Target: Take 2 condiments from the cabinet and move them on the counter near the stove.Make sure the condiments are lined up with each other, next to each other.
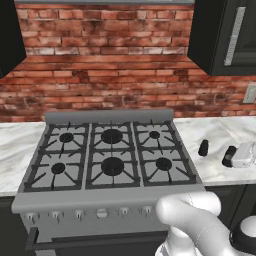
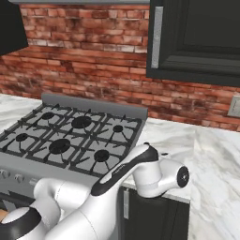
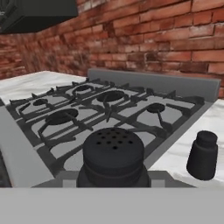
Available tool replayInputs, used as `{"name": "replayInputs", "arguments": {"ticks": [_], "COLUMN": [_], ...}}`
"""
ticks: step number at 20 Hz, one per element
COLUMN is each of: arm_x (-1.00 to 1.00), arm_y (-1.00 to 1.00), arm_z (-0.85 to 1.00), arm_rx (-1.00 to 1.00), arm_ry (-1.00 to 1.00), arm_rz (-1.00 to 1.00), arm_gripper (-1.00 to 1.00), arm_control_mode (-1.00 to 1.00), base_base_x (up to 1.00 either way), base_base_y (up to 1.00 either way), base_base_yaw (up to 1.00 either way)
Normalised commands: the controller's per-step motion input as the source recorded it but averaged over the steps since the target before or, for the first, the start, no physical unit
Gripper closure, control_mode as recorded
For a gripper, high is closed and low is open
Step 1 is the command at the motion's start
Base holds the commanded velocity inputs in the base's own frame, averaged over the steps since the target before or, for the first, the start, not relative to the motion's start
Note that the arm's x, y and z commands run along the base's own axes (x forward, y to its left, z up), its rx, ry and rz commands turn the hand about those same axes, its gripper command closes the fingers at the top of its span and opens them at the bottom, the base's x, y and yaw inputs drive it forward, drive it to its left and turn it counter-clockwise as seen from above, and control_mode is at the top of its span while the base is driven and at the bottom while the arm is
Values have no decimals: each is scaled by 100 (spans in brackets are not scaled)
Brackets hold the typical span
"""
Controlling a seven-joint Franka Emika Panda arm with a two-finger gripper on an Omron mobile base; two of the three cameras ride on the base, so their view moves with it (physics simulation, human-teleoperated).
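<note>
Shakers: two, one (image 3: 202,155) on marble tabletop (image 1: 220,130) by stove (image 1: 111,155), other (image 3: 113,157) clenched in tool (image 1: 239,156); brick wall (image 1: 105,65).

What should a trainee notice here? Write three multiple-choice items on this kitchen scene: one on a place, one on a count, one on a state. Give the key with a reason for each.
1. Where does the free shaker stand relative to the stove?
A. in front of it
B. on top of it
C. on the counter to its right

2. How many burners does the stove have?
A. four
B. six
C. eight

3. How is the gripper?
A. shut on the second shaker
B. open above the stove
C. shut on a stove knob

Key:
1 C, it stands upright on the marble beside the range.
2 B, the grates form two rows of three.
3 A, the hand view shows that shaker's perforated top right between the fingers.
</note>
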Motion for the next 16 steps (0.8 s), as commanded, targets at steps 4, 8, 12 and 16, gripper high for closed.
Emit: {"name": "replayInputs", "arguments": {"ticks": [4, 8, 12, 16], "arm_x": [21, 15, 15, 16], "arm_y": [0, 0, 0, -6], "arm_z": [0, -7, -11, -20], "arm_rx": [2, 0, -1, -3], "arm_ry": [0, -2, -6, -5], "arm_rz": [0, 0, 0, 0], "arm_gripper": [100, 100, 100, 100], "arm_control_mode": [-100, -100, -100, -100], "base_base_x": [0, 0, 0, 0], "base_base_y": [0, 0, 0, 0], "base_base_yaw": [0, 0, 0, 0]}}
